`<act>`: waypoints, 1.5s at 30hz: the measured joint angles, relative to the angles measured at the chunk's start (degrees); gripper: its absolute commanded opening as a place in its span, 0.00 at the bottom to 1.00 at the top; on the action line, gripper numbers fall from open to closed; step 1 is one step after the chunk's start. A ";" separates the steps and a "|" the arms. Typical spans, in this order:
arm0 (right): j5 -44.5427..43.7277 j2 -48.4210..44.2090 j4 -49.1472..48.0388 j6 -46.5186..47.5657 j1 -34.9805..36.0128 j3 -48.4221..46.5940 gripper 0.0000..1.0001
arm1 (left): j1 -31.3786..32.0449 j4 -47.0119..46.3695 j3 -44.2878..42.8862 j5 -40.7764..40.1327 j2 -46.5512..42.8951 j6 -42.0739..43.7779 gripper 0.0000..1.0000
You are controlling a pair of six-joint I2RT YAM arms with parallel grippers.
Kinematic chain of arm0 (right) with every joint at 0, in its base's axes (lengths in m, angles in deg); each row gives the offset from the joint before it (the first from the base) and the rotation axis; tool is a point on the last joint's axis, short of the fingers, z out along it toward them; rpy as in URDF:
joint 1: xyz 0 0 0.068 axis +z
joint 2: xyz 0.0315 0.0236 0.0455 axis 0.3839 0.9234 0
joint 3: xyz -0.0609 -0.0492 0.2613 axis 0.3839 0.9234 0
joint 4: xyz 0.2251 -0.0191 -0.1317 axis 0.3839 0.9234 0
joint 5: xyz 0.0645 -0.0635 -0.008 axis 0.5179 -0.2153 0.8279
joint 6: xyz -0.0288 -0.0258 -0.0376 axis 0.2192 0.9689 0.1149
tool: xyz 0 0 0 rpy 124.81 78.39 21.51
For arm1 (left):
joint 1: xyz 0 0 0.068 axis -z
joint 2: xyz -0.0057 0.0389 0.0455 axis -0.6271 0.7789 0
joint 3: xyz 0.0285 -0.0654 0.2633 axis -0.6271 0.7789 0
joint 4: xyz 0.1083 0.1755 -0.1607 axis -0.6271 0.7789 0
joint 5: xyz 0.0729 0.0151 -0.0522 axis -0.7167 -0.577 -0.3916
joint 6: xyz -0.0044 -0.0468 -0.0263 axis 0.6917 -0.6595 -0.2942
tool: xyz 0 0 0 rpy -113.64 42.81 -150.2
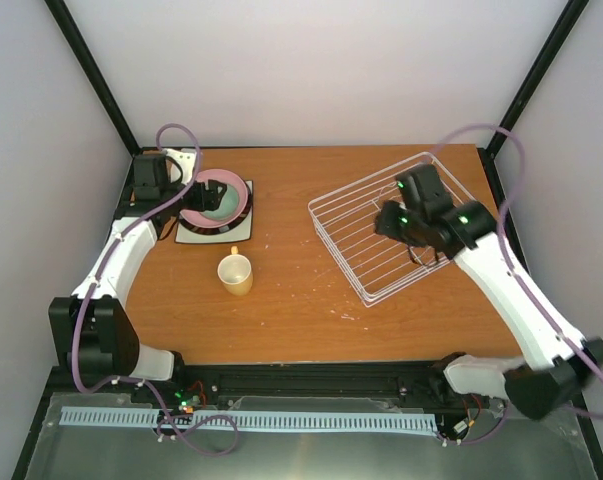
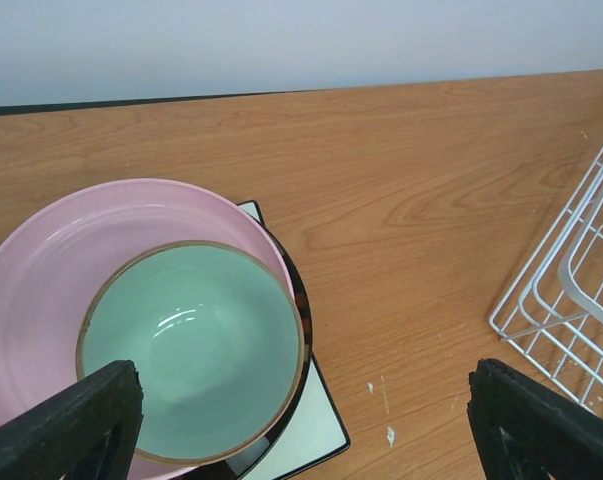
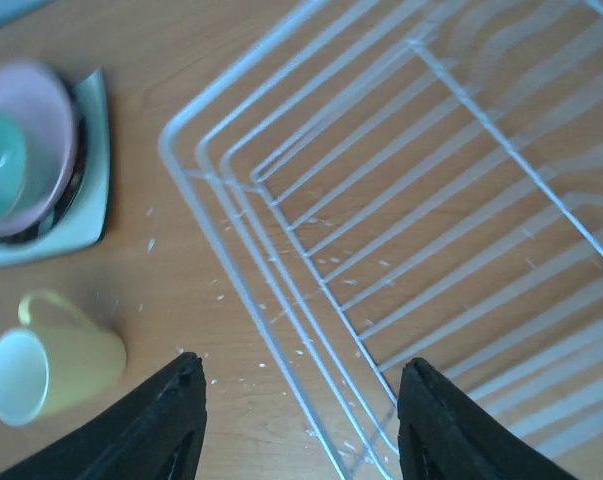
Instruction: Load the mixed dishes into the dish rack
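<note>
Over the stack at the table's (image 1: 301,330) 10 o'clock: left gripper (image 2: 301,400) spread wide, pinching nothing. Left finger (image 2: 66,425) overlaps the bowl (image 2: 196,345) rim in the wrist view; contact or clearance, can't tell. Bowl sits mouth up inside the pink plate (image 2: 71,240), offset toward its 5 o'clock. Pink plate rests on the black-rimmed plate (image 2: 306,330), which rests on the square plate (image 2: 321,420). Square plate corners poke out at 2, 5 and 7 o'clock of the stack.

Right gripper (image 3: 301,375) also spread, nothing between the fingers. It hangs over the rack (image 1: 366,250), and in the wrist view the rack's 7 o'clock rim wire runs between the fingers. Height above the wires: can't tell.

Rack lies flat on the table's 3 o'clock half, turned diagonal, one corner pointing at 9 o'clock toward the stack.

Mug (image 1: 236,273) stands mouth up on bare table at 5 o'clock of the stack, near it, handle at 12 o'clock. It is well apart from the rack, off the rack's 8 o'clock side.

White specks (image 3: 219,296) are scattered on the wood between mug and rack rim.

All dishes sit on the table, outside the rack.
</note>
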 measured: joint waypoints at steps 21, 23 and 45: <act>-5.60 -17.31 11.56 -52.65 -3.98 17.64 0.51 | 3.45 0.83 2.05 -5.38 -8.81 2.67 0.90; -5.40 -17.11 11.43 -54.71 -3.98 20.04 0.51 | 3.45 0.55 2.47 -5.35 -9.62 2.69 0.90; -5.14 -8.11 0.52 -58.93 -11.37 27.61 0.51 | 3.45 -0.09 4.13 -5.97 -9.92 2.82 0.90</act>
